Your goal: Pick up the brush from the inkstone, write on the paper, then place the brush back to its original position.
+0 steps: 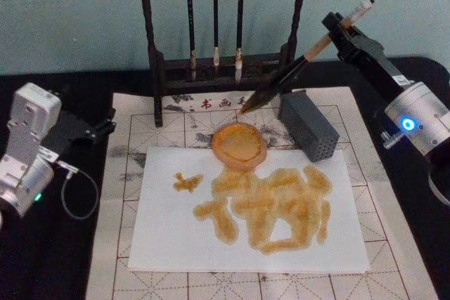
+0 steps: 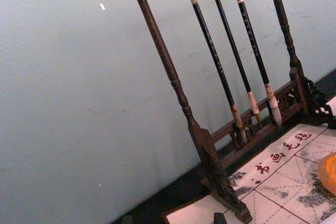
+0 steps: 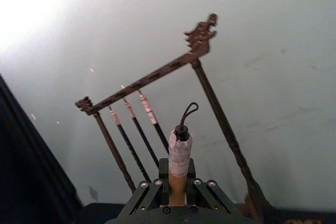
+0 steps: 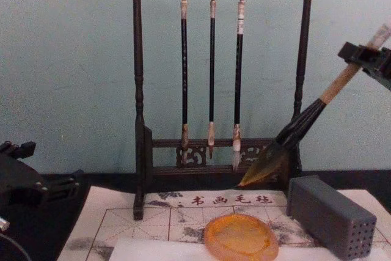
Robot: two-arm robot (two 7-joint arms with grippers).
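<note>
Brush (image 1: 304, 56) tilted in right end effector (image 1: 342, 30), felt mat (image 1: 123, 194) printed 书画毛毡

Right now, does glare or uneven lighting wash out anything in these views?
Right wrist view: a patch of wall is blown out white, yet the brush in the right claw reads clearly. Head view: the right arm's blue light blooms; the parked left claw looks dark. Chest view: even light, the inkstone plainly visible.

The right claw (image 4: 365, 57) grips the brush (image 4: 305, 120), which slants down to the claw's left, its tip clear of the inkstone (image 4: 240, 236) lower still.
</note>
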